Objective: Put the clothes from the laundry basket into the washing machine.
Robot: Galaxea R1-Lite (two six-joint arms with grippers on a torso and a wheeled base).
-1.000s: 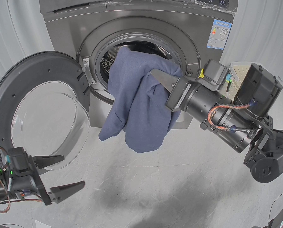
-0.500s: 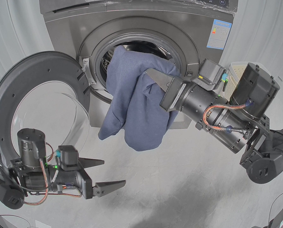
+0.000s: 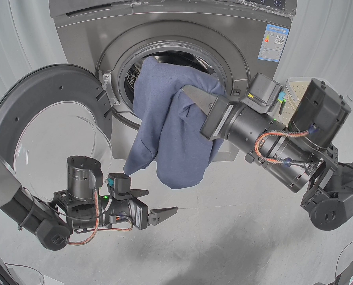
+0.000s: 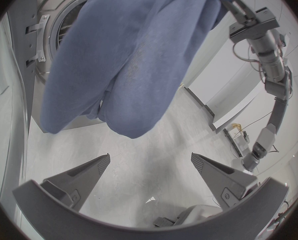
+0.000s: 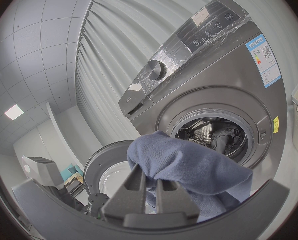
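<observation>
A blue garment (image 3: 168, 131) hangs in front of the washing machine's (image 3: 89, 32) round opening (image 3: 176, 56), its upper part against the rim and its lower end dangling above the floor. My right gripper (image 3: 190, 94) is shut on the garment's top fold (image 5: 189, 164), level with the opening. My left gripper (image 3: 161, 200) stands open low down, just below and left of the garment's hanging end (image 4: 122, 60), with nothing between its fingers (image 4: 88, 170). Dark clothes (image 5: 225, 137) lie inside the drum.
The machine's door (image 3: 46, 111) is swung wide open to the left, close behind my left arm. A white perforated laundry basket (image 3: 297, 90) stands to the right of the machine, behind my right arm. Bare grey floor (image 3: 231, 226) lies in front.
My left arm has swung from the lower left corner toward the middle, and is still moving, now below and left of the garment's hanging end. My right gripper with the garment has shifted slightly left.
</observation>
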